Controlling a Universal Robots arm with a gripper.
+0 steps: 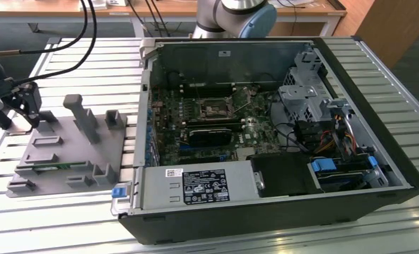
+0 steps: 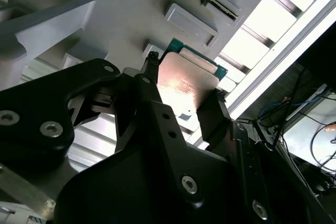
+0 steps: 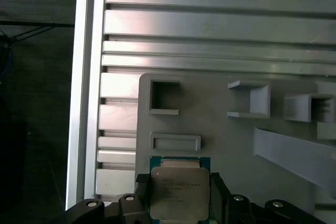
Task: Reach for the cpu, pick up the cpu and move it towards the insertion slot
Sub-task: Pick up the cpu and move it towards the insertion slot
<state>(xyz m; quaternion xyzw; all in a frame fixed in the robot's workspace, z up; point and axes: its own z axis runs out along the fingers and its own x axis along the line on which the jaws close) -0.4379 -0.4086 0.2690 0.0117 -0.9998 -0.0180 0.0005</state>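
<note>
The cpu (image 3: pixel 177 186), a silvery square chip with a green rim, sits between my gripper's (image 3: pixel 178 192) two black fingers, just over the grey fixture (image 3: pixel 231 145). In the second wrist view the cpu (image 2: pixel 185 83) reflects light and my gripper (image 2: pixel 184 92) is shut on its two opposite edges. In the exterior view my gripper (image 1: pixel 27 114) hangs over the far corner of the fixture (image 1: pixel 68 153) at the exterior view's left. The insertion slot (image 1: pixel 213 110), a square metal-framed socket, lies on the motherboard inside the open computer case, well to the exterior view's right of my gripper.
The fixture carries upright grey posts (image 1: pixel 78 114) and a green memory stick (image 1: pixel 54 166). The open case (image 1: pixel 266 137) has a tall side wall (image 1: pixel 147 95) between fixture and motherboard. A black card (image 1: pixel 207 135) lies near the socket. Everything rests on a slatted aluminium table (image 1: pixel 82 58).
</note>
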